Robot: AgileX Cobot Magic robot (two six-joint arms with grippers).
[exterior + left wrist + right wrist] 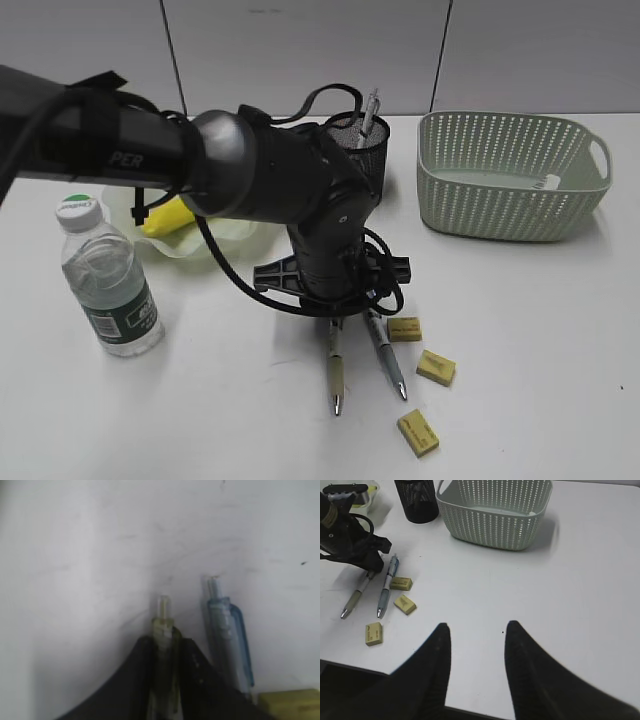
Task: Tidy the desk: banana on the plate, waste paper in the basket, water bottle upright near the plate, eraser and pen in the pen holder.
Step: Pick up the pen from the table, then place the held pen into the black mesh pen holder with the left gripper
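My left gripper [165, 645] is down on the desk [200, 400], its jaws shut around the upper end of an olive pen [163, 612], which lies flat [336, 375]. A blue pen [386, 355] lies beside it [227, 630]. Three yellow erasers [404, 329] [436, 367] [418, 432] lie to the right. The banana [165, 216] rests on the plate [235, 235]. The water bottle [105, 280] stands upright near it. The pen holder [362, 148] holds one pen. The waste paper [548, 182] lies in the basket [500, 205]. My right gripper [475, 630] is open and empty above bare desk.
The left arm's body and cables [300, 200] lie across the middle, in front of the plate and pen holder. In the right wrist view the basket [495, 525] and pen holder [417, 505] stand at the far side, and the pens and erasers [401, 583] lie at left.
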